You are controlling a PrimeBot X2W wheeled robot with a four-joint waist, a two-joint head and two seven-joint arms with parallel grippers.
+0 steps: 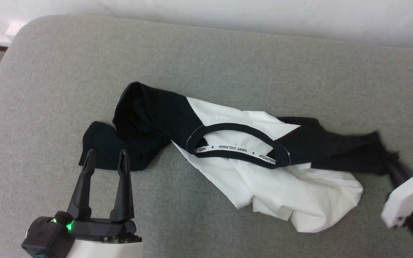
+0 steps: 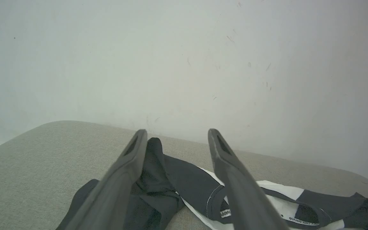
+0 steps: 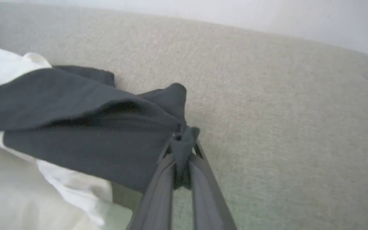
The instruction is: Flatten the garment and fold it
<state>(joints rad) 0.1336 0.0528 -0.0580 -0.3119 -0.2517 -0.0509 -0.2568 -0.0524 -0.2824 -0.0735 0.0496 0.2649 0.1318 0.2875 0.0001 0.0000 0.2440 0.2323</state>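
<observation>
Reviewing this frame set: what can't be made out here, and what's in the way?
- Head view: right claw blurred, cut by the right edge; its wrist view shows it shut on the garment's black sleeve.
- Head view: white hem bunched under itself.
- Left wrist view: neck tape print crossed by a left claw finger, cut by the bottom edge.
</observation>
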